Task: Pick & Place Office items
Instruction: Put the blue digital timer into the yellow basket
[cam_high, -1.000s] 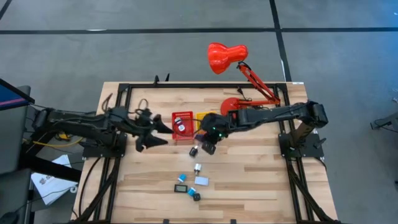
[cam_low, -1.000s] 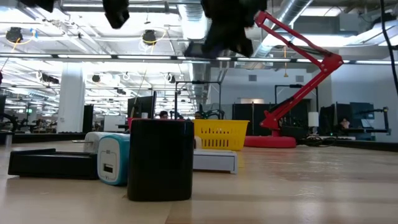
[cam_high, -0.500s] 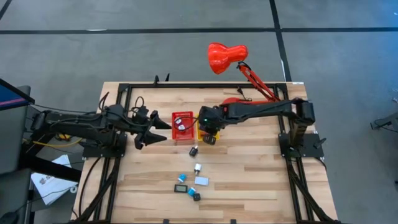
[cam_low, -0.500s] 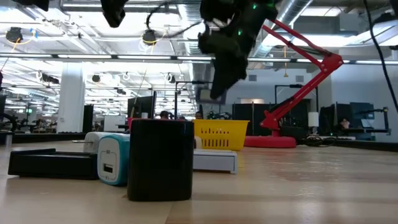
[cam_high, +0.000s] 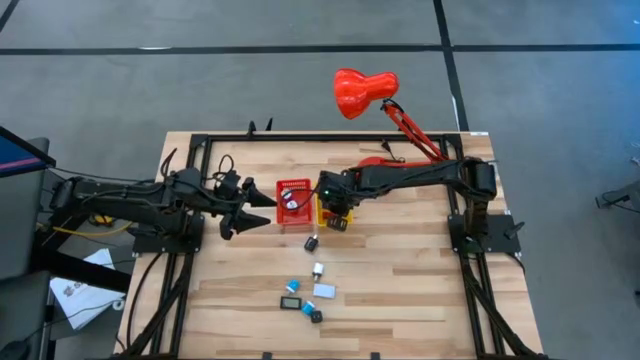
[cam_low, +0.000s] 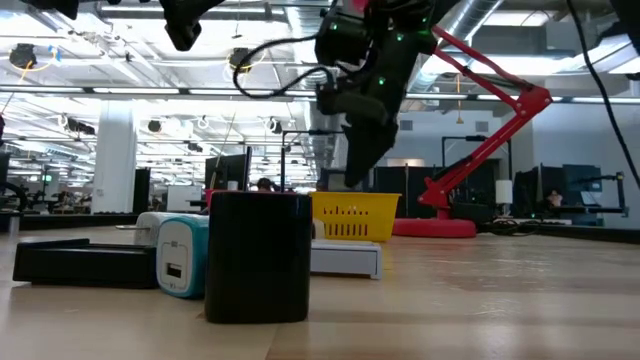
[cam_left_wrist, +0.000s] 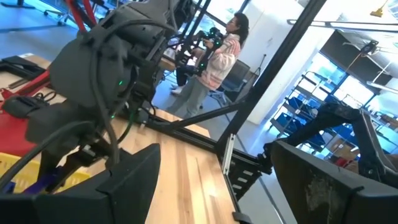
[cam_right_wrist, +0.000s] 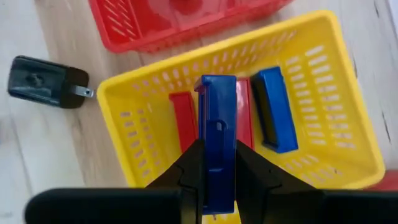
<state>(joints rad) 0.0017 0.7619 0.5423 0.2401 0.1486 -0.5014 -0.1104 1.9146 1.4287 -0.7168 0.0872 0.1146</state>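
My right gripper (cam_right_wrist: 216, 169) is shut on a small blue piece (cam_right_wrist: 216, 118), right over the yellow bin (cam_right_wrist: 336, 130). That bin holds two red pieces (cam_right_wrist: 181, 121) and another blue piece (cam_right_wrist: 272, 107). The red bin (cam_high: 293, 200) stands beside it on the left. My left gripper (cam_high: 252, 211) hovers open and empty left of the red bin, pointing level. A black plug piece (cam_right_wrist: 42, 81) lies on the table just outside the yellow bin. Several more small pieces, white, blue and black, lie toward the near edge (cam_high: 306, 292). My right gripper pinches the blue piece between its two fingers, on its two broad sides (cam_right_wrist: 216, 152). The fingers come steeply from above. The piece stands on edge and sticks out past the fingertips, down toward the inside of the yellow bin.
A big red desk lamp (cam_high: 365, 92) stands at the far right, with its base (cam_low: 435, 227) behind the bins. In the low view a black block (cam_low: 258, 255), a light-blue charger (cam_low: 182, 256) and a flat black piece (cam_low: 80, 262) stand close in front.
My right gripper, still shut on the blue piece, has gone toward the table's far edge, from near the black plug piece to over the yellow bin. It has also come down toward the bin's rim and turned a little.
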